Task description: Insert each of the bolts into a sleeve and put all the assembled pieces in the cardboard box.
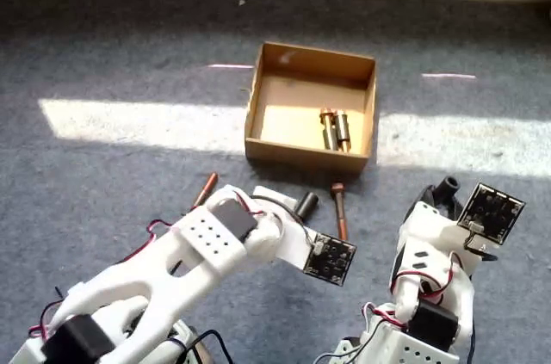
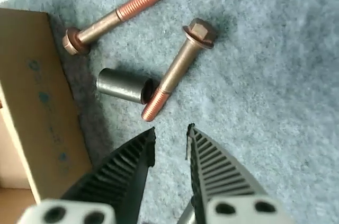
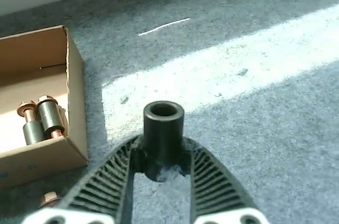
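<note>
Three copper bolts lie on the grey carpet by the cardboard box: one with its threaded end touching a loose dark sleeve, the others farther off. My left gripper hovers over the carpet close to that threaded end, open a little, with nothing between its fingers. My right gripper is shut on a second dark sleeve, held upright with its bore showing, to the right of the box. Two assembled pieces lie side by side inside the box.
The box's front wall stands close beside the loose sleeve and bolts. In the high view, one bolt and the sleeve lie before the box, and another bolt lies left of the left arm. Open carpet stretches to the right.
</note>
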`<action>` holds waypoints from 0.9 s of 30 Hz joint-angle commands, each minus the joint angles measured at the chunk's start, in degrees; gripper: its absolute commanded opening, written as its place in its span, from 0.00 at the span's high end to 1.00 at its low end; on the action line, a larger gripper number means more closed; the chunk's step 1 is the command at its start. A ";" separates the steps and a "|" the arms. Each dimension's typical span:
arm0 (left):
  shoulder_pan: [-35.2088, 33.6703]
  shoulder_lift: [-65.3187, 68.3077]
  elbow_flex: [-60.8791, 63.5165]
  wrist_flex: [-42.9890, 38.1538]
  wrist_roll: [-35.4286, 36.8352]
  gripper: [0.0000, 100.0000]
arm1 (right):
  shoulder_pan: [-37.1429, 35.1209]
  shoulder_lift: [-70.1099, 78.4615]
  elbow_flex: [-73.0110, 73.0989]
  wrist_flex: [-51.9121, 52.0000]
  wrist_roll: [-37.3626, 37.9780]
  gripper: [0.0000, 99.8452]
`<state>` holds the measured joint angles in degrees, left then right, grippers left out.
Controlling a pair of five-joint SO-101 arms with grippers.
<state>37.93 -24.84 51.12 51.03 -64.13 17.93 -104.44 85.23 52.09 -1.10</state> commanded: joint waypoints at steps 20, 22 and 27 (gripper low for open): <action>7.34 25.63 -19.03 -0.79 -0.79 0.88 | 0.66 -0.75 -1.01 -1.63 -0.09 0.99; 7.69 25.63 -18.86 -0.70 -0.79 0.88 | 0.66 -0.75 -1.01 -1.63 -0.09 0.99; 9.89 25.71 -18.86 1.32 -2.64 0.88 | 0.66 -0.75 -1.01 -1.63 -0.09 0.99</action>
<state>45.32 1.10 34.24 50.86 -64.13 17.93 -104.44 85.23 52.09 -1.10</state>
